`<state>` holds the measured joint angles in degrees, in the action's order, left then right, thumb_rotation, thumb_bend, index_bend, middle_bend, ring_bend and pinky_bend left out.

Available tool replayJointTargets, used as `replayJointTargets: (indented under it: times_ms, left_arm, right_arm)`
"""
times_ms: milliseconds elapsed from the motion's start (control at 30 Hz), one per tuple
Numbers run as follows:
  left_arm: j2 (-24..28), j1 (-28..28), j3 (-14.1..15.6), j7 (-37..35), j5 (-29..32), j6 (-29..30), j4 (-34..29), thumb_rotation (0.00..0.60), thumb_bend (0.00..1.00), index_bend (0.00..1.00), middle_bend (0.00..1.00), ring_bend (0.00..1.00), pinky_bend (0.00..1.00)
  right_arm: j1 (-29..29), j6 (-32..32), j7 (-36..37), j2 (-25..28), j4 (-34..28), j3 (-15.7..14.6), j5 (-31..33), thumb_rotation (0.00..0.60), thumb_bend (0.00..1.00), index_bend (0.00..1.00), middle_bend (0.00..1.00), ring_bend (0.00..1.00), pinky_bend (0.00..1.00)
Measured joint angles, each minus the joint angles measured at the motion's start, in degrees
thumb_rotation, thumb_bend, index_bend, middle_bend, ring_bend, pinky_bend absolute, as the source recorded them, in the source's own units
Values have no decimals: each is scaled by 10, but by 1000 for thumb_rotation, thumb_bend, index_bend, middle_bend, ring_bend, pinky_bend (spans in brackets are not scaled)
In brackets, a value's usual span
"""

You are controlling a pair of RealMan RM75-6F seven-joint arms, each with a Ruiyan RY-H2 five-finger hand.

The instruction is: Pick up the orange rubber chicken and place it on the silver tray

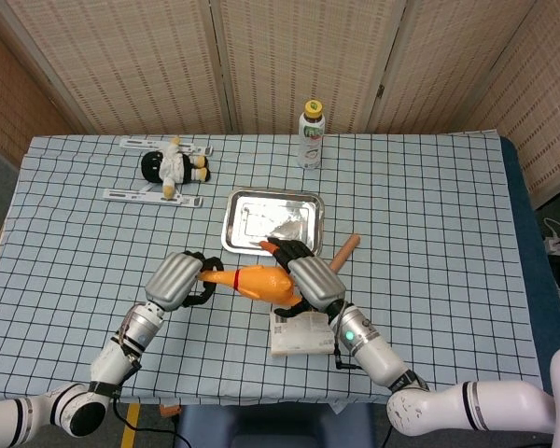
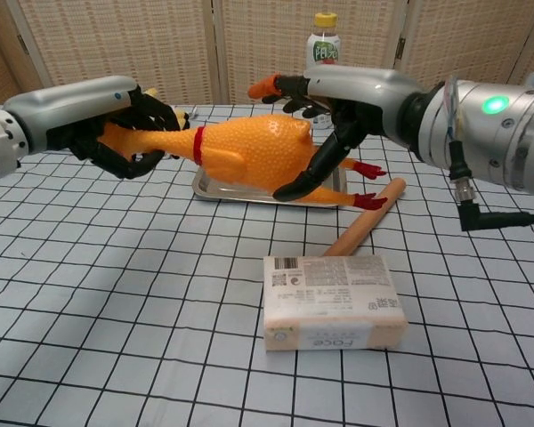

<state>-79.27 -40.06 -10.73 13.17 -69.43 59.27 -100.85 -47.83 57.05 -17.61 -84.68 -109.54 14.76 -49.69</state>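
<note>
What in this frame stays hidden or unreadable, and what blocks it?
- Rubber chicken head: covered by the left hand in the chest view, too small in the head view.
- Silver tray: mostly behind the chicken and right hand in the chest view.
- Bottle label: too small in the head view, partly hidden in the chest view.

Both robot hands (image 2: 116, 120) (image 2: 338, 107) apparently clasped, raised

Bright, even overhead light in both views; shadows are soft and short. Glare whitens the silver tray (image 1: 273, 222) at centre frame. Both pictures are sharp.
</note>
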Motion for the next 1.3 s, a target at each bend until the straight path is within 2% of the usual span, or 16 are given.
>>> replayJointTargets:
  times_ms: [333, 367, 433, 500, 533, 600, 700, 800, 1000, 1233, 1300]
  left_arm:
    - [6, -3, 0, 5, 5, 0, -10, 600, 886, 753, 628, 441, 456]
    - [6, -4, 0, 5, 6, 0, -10, 600, 886, 753, 628, 441, 456]
    - [5, -5, 0, 5, 6, -1, -10, 600, 886, 754, 629, 441, 456]
    - [4, -6, 0, 5, 7, -1, -9, 600, 886, 754, 628, 441, 456]
    - [4, -6, 0, 5, 7, 0, -8, 600, 886, 754, 629, 441, 456]
    - [5, -6, 0, 5, 7, 0, -8, 600, 886, 753, 629, 441, 456]
    - [7, -6, 0, 4, 9, 0, -6, 600, 886, 753, 629, 441, 455]
    - [8, -6, 1, 2, 12, -1, -4, 600, 886, 753, 629, 441, 455]
    - [8, -7, 2, 0, 11, -2, -2, 600, 882, 753, 629, 442, 455]
    - [7, -8, 4, 5, 9, 1, -6, 600, 879, 753, 629, 442, 456]
    - [8, -8, 4, 6, 10, 2, -7, 600, 884, 753, 629, 442, 455]
  right_arm:
    - [-1, -8, 21, 4, 2, 1, 7, 600, 88, 0, 0, 0, 2]
    - [-2, -11, 23, 3, 2, 2, 14, 600, 88, 0, 0, 0, 44]
    - [-5, -14, 26, 0, 2, 4, 28, 600, 89, 133, 74, 97, 322]
    - [-8, -13, 32, -9, 2, 7, 42, 600, 103, 504, 335, 403, 690]
    - [-9, -14, 34, -12, 2, 8, 47, 600, 115, 638, 442, 514, 776]
    - [-12, -21, 39, -14, 3, 8, 49, 600, 146, 858, 599, 668, 867]
    - [-13, -20, 43, -18, 7, 7, 38, 600, 199, 993, 711, 779, 936]
    - [-11, -5, 45, -23, 11, 6, 18, 600, 245, 1000, 736, 830, 991]
    - [-9, 5, 28, -20, 12, -5, 2, 600, 353, 1000, 737, 866, 1000]
    - [-12, 12, 7, -20, 6, -14, 4, 600, 357, 1000, 737, 869, 1000]
    - [-9, 17, 10, -23, 7, -11, 0, 600, 356, 987, 734, 833, 988]
